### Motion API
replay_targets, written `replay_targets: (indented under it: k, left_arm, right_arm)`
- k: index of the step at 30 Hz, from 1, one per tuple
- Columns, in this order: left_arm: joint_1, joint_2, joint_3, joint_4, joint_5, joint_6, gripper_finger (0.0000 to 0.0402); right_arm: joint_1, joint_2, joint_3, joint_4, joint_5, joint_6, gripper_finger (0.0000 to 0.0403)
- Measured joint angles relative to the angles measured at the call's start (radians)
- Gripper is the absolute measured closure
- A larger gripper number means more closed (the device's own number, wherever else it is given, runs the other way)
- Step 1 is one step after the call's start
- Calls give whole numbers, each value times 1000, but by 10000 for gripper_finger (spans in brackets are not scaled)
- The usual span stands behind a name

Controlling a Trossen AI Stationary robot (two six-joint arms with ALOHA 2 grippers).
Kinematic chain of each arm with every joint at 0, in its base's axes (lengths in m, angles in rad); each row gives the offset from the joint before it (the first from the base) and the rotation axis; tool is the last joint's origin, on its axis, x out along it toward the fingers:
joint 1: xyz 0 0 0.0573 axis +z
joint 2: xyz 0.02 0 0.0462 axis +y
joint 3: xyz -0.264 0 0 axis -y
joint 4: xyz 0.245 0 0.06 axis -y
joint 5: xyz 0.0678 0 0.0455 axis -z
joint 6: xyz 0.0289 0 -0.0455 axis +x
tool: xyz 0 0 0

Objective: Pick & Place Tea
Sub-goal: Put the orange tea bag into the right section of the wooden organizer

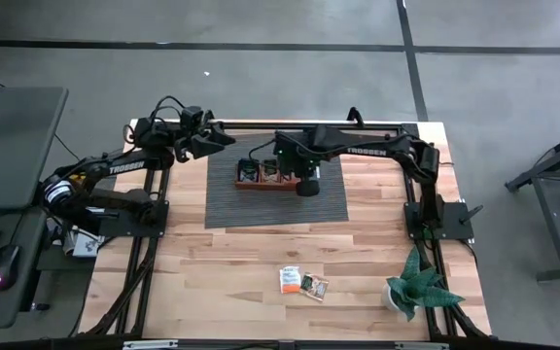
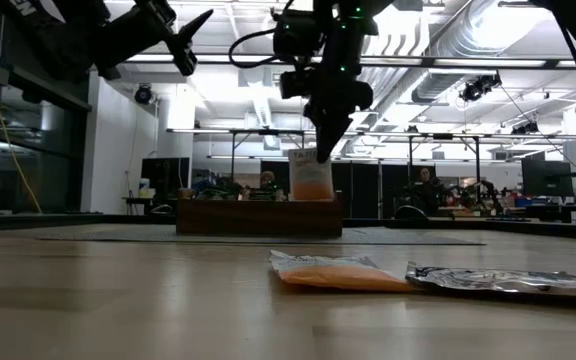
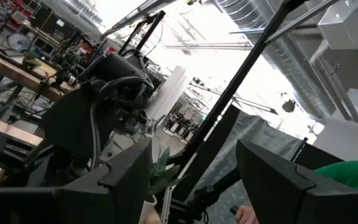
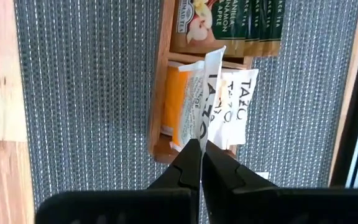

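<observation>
A brown wooden tray (image 1: 257, 186) sits on a grey mat (image 1: 227, 204), with orange-and-white, beige and dark sachets standing in its compartments (image 4: 241, 28). My right gripper (image 1: 307, 181) hovers over the tray's right end compartment, shut on an orange-and-white tea sachet (image 2: 311, 176). Two more sachets lie flat near the table's near edge: an orange-and-white one (image 1: 289, 279) and a dark one (image 1: 313, 287). My left gripper (image 1: 220, 142) is raised at the far left of the mat, open, pointing into the room. My right gripper pinches the orange-and-white sachet by its top edge (image 4: 201, 138) between the two fingertips (image 4: 185, 163), coming from above and pointing down. The sachet hangs upright below the fingers, over the tray's end compartment. Whether its lower edge (image 2: 311, 197) touches the tray, I cannot tell.
A small potted plant (image 1: 415, 288) stands at the table's near right corner. The arm bases (image 1: 437, 220) flank the table. Bare wood lies between the mat and the two loose sachets. A person's green sleeve (image 3: 347, 174) shows beyond the table in the left wrist view.
</observation>
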Motion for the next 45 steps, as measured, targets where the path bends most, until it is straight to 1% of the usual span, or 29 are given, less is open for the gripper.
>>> replay_targets:
  k: [6, 12, 15, 19, 22, 27, 30, 37, 40, 45]
  left_arm:
    - [0, -1, 0, -1, -2, 0, 170]
    - [0, -4, 0, 0, -3, 0, 170]
    - [0, -4, 0, -1, -3, 0, 170]
    - [0, -4, 0, -3, -2, 0, 170]
    - [0, -4, 0, -6, -2, 0, 170]
    - [0, -4, 0, -8, -2, 0, 170]
    - [0, -4, 0, -8, 3, -1, 170]
    - [0, -4, 0, -8, 6, -4, 170]
    - [0, -4, 0, -8, 6, -4, 170]
    - [0, -4, 0, -9, 24, -4, 170]
  right_arm:
    - [0, 18, -8, 2, -17, 10, 403]
    - [0, 19, -101, 55, -20, 36, 403]
    - [0, 20, -133, 73, 22, 45, 403]
    - [0, 20, -140, 100, 77, 47, 403]
    - [0, 20, -140, 114, 140, 47, 403]
    - [1, 20, -140, 119, 161, 47, 403]
    - [2, 20, -140, 119, 149, 47, 403]
    - [2, 20, -140, 116, 79, 65, 400]
    - [2, 19, -140, 116, 78, 88, 382]
    - [2, 19, -135, 109, 49, 130, 317]
